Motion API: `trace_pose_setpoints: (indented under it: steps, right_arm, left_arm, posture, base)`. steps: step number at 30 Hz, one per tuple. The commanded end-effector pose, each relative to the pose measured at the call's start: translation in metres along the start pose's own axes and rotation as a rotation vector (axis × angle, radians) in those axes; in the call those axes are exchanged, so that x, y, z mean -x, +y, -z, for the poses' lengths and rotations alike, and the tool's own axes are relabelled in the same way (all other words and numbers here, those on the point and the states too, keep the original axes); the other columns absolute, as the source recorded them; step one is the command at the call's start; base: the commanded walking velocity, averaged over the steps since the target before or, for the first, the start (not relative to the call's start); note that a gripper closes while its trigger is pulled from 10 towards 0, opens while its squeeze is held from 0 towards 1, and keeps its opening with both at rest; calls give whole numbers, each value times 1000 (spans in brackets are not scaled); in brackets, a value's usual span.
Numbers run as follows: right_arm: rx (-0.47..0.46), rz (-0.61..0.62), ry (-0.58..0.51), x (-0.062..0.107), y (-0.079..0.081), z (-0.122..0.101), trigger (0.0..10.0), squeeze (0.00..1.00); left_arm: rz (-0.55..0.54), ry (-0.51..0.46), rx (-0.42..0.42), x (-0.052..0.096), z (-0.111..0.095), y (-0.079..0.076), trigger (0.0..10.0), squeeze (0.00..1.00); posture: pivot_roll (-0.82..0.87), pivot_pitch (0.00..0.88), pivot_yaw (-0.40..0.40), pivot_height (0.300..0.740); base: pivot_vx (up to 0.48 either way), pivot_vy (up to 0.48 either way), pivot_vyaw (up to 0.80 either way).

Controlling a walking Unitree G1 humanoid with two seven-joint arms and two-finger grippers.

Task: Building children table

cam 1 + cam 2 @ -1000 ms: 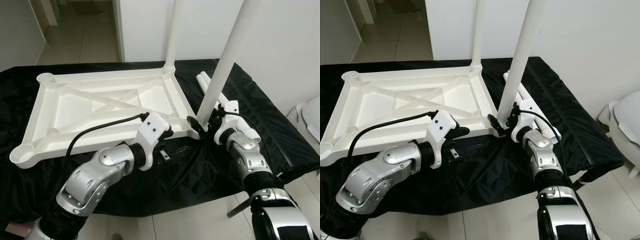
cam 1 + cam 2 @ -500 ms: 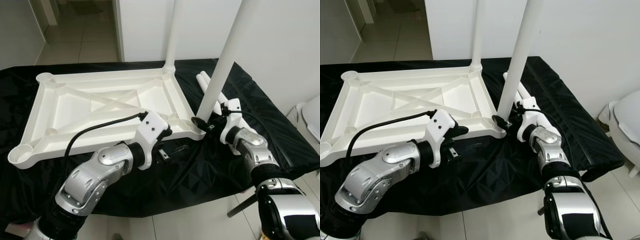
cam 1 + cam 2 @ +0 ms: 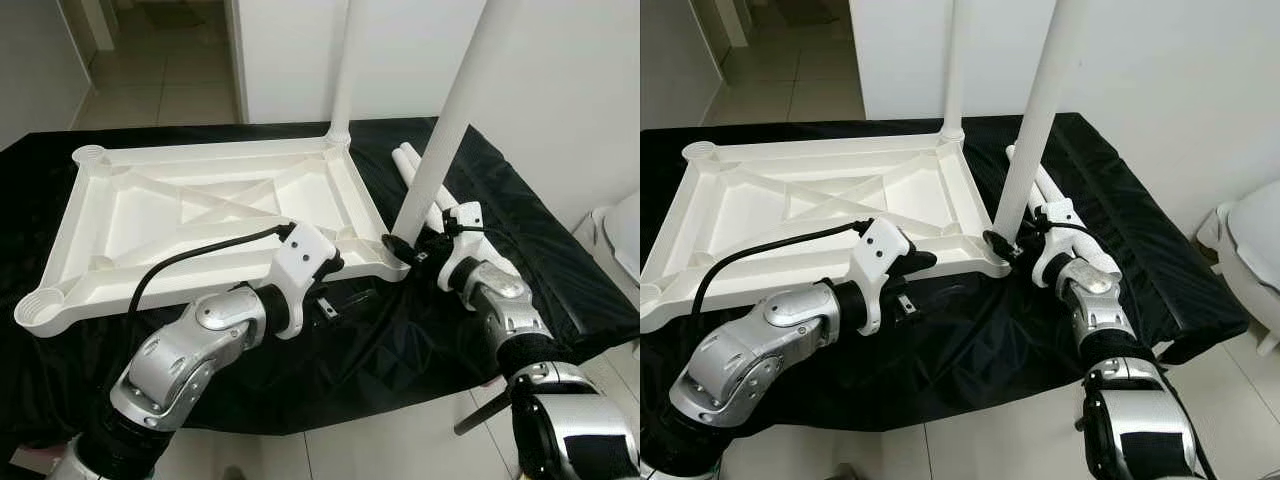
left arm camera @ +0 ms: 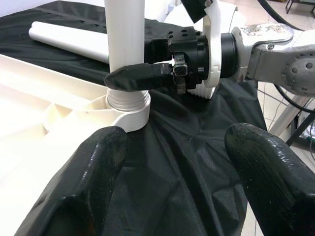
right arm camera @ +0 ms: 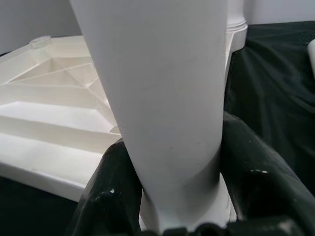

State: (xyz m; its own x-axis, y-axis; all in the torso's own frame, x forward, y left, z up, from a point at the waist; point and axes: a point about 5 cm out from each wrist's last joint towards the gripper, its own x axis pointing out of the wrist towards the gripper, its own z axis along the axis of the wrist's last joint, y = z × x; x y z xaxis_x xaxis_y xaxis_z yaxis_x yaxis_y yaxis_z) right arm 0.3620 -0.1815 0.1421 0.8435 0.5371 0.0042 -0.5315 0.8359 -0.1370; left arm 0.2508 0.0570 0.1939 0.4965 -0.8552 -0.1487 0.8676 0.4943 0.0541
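A white children's tabletop lies upside down on a black cloth. One white leg stands in its far right corner. A second leg stands tilted in the threaded socket at the near right corner. My right gripper is shut on the base of this near leg, one black finger lying across it just above the socket. My left gripper is open, low over the cloth by the tabletop's front edge, facing that socket. Spare legs lie on the cloth behind.
The cloth-covered surface ends just in front of my arms, with tiled floor below. A white fixture stands at the right. A white wall rises behind, and a doorway opens at the back left.
My right wrist has turned and its forearm has swung outward to the right while its fingers stay on the base of the near leg. The left arm has barely moved.
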Motion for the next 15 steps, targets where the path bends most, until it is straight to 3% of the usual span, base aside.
trace_pose_setpoints:
  steps: [1,9,12,15]
  right_arm:
    - [-34,41,3,1,6,8,0,0]
    - [-80,146,-2,0,7,11,0,0]
    - [-83,307,-10,1,14,13,0,0]
    - [-78,388,-18,2,17,12,0,0]
  left_arm:
    - [43,0,-9,0,-2,-1,10000,0]
    - [39,5,-8,2,-1,0,10000,0]
    - [44,12,-4,3,1,-2,10000,0]
    - [46,13,-2,3,1,-3,10000,0]
  posture:
    - [-14,15,-16,740]
    - [-9,17,-18,740]
    - [-11,15,-17,740]
    - [-12,15,-17,740]
  base:
    - [0,0,0]
    - [0,0,0]
    - [0,0,0]
    - [0,0,0]
